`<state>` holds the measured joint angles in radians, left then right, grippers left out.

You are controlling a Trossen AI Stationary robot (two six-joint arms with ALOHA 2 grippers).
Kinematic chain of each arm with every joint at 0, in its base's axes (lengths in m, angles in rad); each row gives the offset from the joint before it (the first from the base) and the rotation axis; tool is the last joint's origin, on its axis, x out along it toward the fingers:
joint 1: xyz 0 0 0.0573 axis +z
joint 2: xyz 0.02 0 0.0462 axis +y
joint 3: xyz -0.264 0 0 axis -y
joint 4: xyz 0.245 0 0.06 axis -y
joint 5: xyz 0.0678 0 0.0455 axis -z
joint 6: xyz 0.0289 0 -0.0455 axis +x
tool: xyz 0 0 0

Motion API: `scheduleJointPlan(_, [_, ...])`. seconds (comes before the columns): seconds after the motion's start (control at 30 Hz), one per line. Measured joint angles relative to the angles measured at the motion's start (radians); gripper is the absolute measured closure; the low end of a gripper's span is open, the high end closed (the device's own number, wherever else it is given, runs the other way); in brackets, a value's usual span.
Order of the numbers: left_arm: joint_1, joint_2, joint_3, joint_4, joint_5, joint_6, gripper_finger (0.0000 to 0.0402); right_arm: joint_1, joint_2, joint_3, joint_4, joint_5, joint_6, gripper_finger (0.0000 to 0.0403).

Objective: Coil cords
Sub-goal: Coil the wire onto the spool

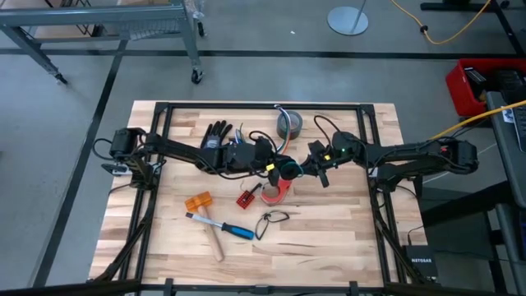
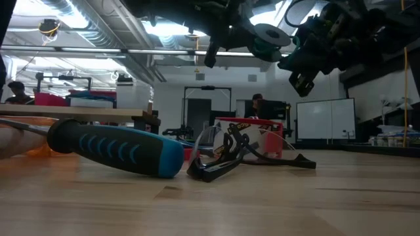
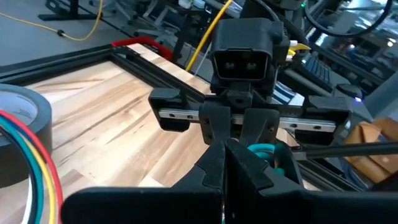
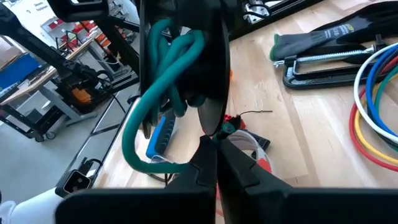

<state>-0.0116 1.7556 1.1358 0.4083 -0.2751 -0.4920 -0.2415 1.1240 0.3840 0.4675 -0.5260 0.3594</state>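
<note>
Around: from the meeting point of the arms, a tape roll (image 1: 289, 125) lies at 12 o'clock, a black glove (image 1: 218, 133) at 10, an orange block (image 1: 197, 201) at 8, a blue-handled screwdriver (image 1: 223, 229) at 7 and a thin black loop (image 1: 272, 219) at 6. A red-and-white piece (image 1: 275, 191) lies just beneath the arms at 6.
In the way: both arms cross the middle of the tabletop (image 1: 329, 238). The left arm lies over part of the glove.
Cords: the cords (image 3: 42, 180) lie close by the tape roll, about 12 o'clock from the fingers and clear of both grippers.
Axis: the strands sweep in a wide open curve. Its long axis runs roughly from 12 o'clock to 6.
Look: thin strands, red, yellow, blue-green and white, side by side, loose and unbound.
Teal coil: a teal coil (image 1: 288, 169) hangs above the tabletop between the two grippers.
Left gripper (image 1: 276, 167): fingers pressed together, with the teal coil gathered on them.
Right gripper (image 1: 302, 167): fingers drawn tight together at the coil's edge. I cannot tell whether a strand is pinched.
</note>
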Motion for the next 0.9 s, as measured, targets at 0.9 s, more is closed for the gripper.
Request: scheduleJointPlan(0.9, [-0.002, -0.081, -0.002, -0.062, 0.081, 0.028, 0.0401, 0.000, -0.001, 0.004, 0.082, 0.017, -0.006, 0.0402])
